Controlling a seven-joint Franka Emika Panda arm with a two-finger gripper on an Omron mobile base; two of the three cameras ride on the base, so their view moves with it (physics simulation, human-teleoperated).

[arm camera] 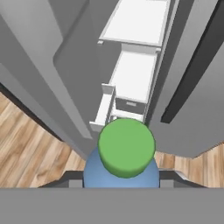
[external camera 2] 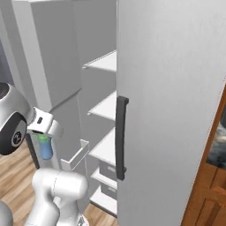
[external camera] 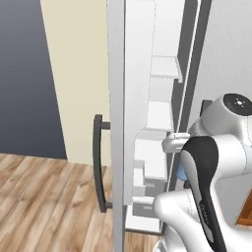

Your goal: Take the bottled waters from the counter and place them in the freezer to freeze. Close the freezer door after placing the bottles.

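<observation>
My gripper (external camera 2: 44, 132) is shut on a blue-tinted bottled water (external camera 2: 46, 149) with a green cap (arm camera: 126, 147), holding it upright in front of the open freezer (external camera 2: 105, 106). The hand view looks down over the cap toward the white shelves (arm camera: 131, 76) and a drawer (arm camera: 128, 105). The freezer door (external camera: 116, 123) stands wide open to the left, edge-on, its dark bar handle (external camera: 99, 162) facing outward. A sliver of the bottle (external camera: 180, 172) peeks out beside my arm. The dark counter (external camera 2: 219, 148) is a narrow strip at the far right.
The plain grey door (external camera 2: 172, 110) with its dark handle (external camera 2: 121, 137) stays closed right of the opening. A white door bin (external camera 2: 76, 156) juts out low, close to the bottle. Wooden floor (external camera: 44, 206) lies left of the door, and brown cabinets (external camera 2: 205, 198) stand at the right.
</observation>
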